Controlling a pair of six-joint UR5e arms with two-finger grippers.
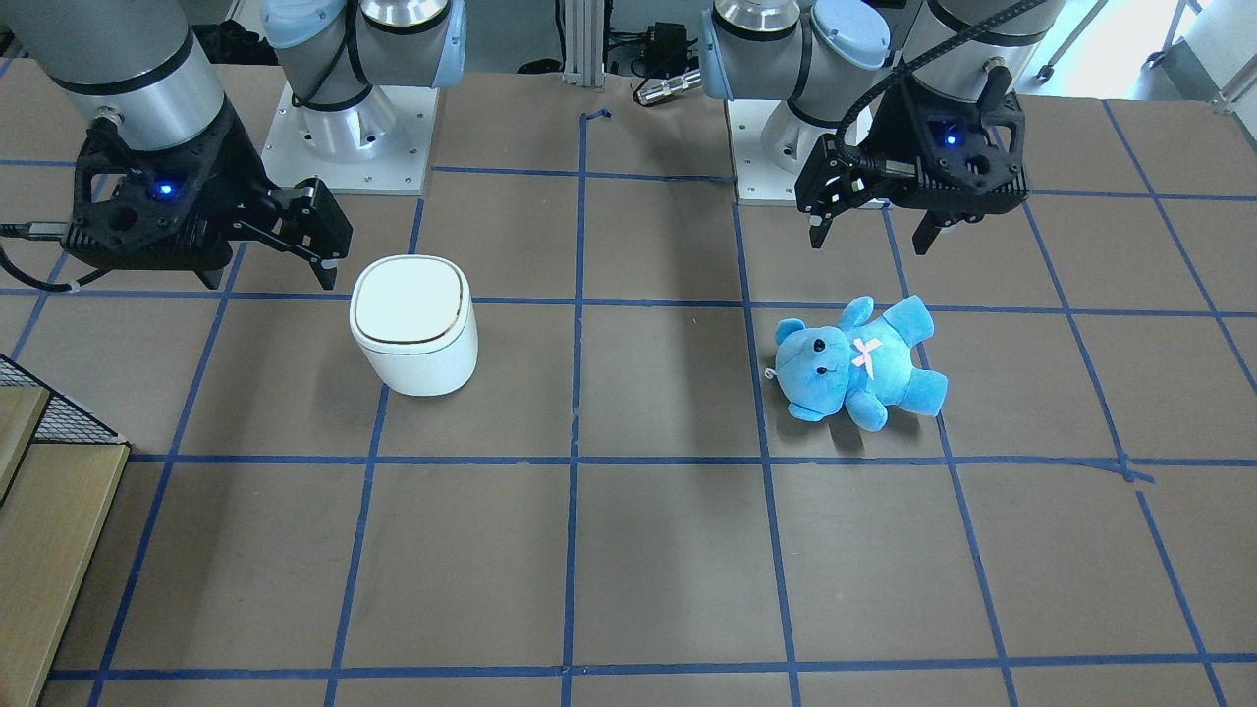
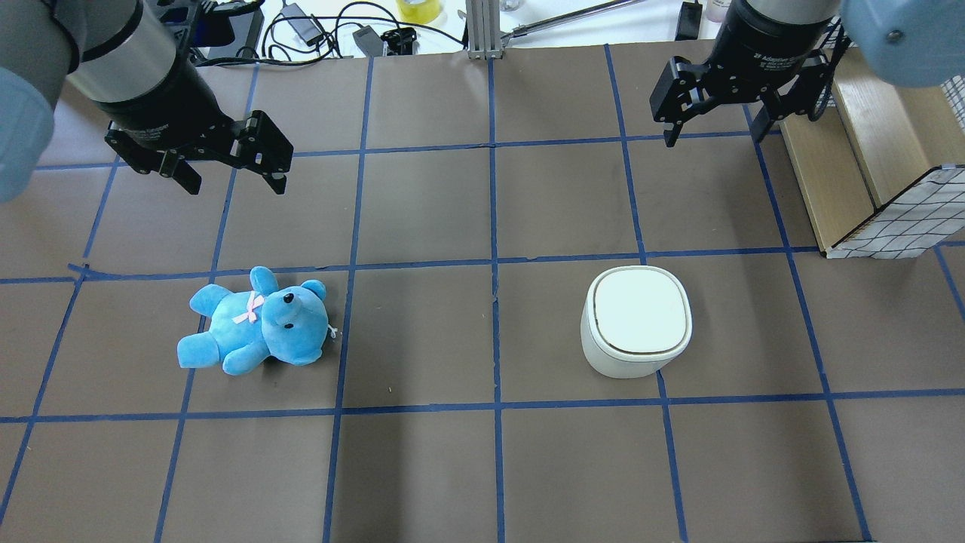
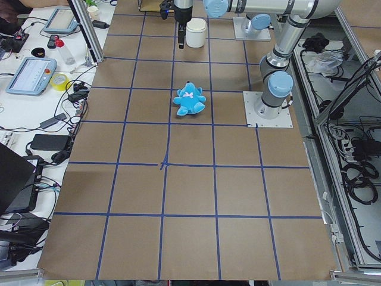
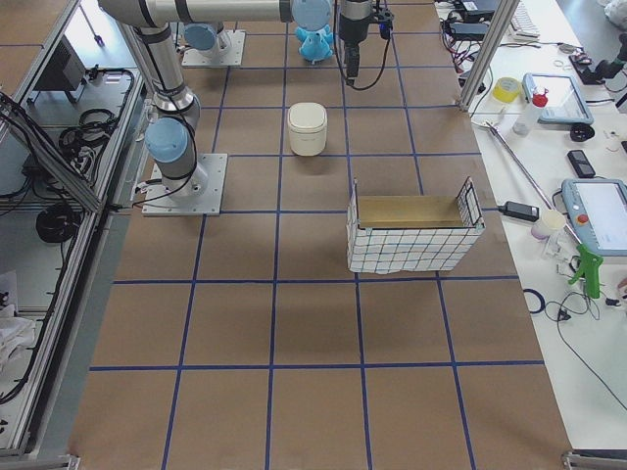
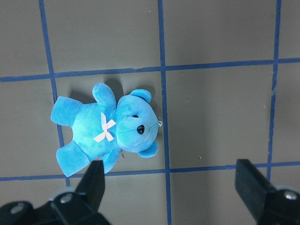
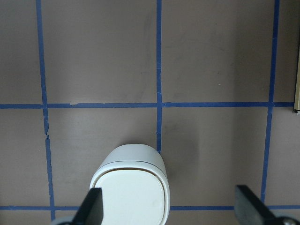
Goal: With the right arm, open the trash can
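Upright on the brown table point(image 2: 422, 467) with its blue tape grid: the trash can point(image 2: 635, 320), white and rounded-square, on the robot's right half. Lid flat and closed, with a thin dark line around its edge. Touches nothing but the table, base close to a crossing of two tape lines.

Beyond it, on the side away from the robot's base: the right gripper point(image 2: 712, 130), pointing down, fingers point(image 6: 93, 208) spread wide and gripping nothing. Hangs clear of the can, above the table, exact height hard to judge from these angles. In the right wrist view, the can at the bottom edge, nearer the left-hand finger than the other.

Over the other half: the left gripper point(image 2: 235, 177), likewise spread wide and empty. On the table, well apart from the can, a blue teddy bear point(image 2: 256, 328) on its back, pink bow on the chest, head towards the table's middle.

On the table's right half, past the right gripper: a wire-grid basket point(image 4: 411, 250) with wooden panels inside.
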